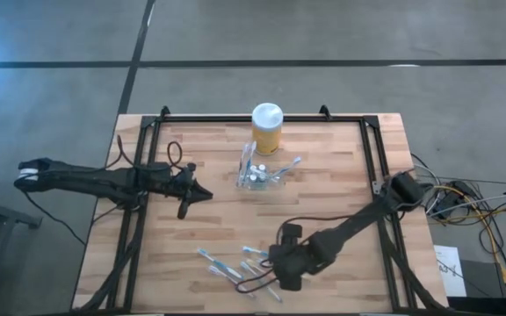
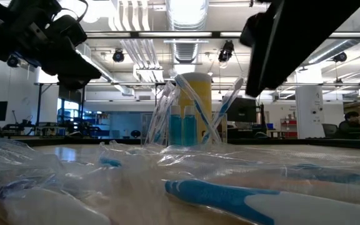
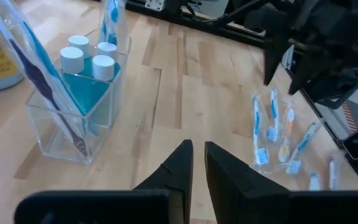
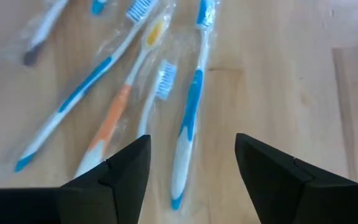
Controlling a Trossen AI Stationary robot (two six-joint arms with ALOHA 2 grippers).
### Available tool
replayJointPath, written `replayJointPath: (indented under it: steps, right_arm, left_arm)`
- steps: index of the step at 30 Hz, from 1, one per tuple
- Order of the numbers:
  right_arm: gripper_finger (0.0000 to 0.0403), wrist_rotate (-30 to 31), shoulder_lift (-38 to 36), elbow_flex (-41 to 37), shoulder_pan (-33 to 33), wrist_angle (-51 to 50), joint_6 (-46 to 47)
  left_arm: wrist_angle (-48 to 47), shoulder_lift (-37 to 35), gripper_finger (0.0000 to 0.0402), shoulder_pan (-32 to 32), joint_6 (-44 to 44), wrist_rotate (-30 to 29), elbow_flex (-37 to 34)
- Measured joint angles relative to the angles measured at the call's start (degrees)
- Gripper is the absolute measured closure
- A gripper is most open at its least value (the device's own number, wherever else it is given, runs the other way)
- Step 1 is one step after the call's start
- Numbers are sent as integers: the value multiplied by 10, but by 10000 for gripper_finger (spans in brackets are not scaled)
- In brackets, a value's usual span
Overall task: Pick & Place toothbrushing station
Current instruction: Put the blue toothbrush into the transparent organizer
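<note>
Hovering open over wrapped toothbrushes (image 4: 188, 106), your right hand (image 4: 191, 165) could slip on crinkly film — left hand (image 3: 197, 165) waits nearly closed, empty.

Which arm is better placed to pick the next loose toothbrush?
Right: its open tool hangs directly over the wrapped toothbrushes; the left tool, nearly closed, sits near the clear holder.

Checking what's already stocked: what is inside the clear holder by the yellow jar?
The clear holder contains four white-capped blue tubes and wrapped toothbrushes leaning against its walls. The tubes' lower ends are partly covered by the brushes and wrap.
</note>
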Motion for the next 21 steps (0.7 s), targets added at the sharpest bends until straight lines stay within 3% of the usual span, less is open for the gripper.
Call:
replayJointPath:
  steps: [21]
  right_arm:
    - [216, -50, 85, 17, -28, -28, -12]
  left_arm:
    - [0, 1, 355, -9, -4, -1, 0]
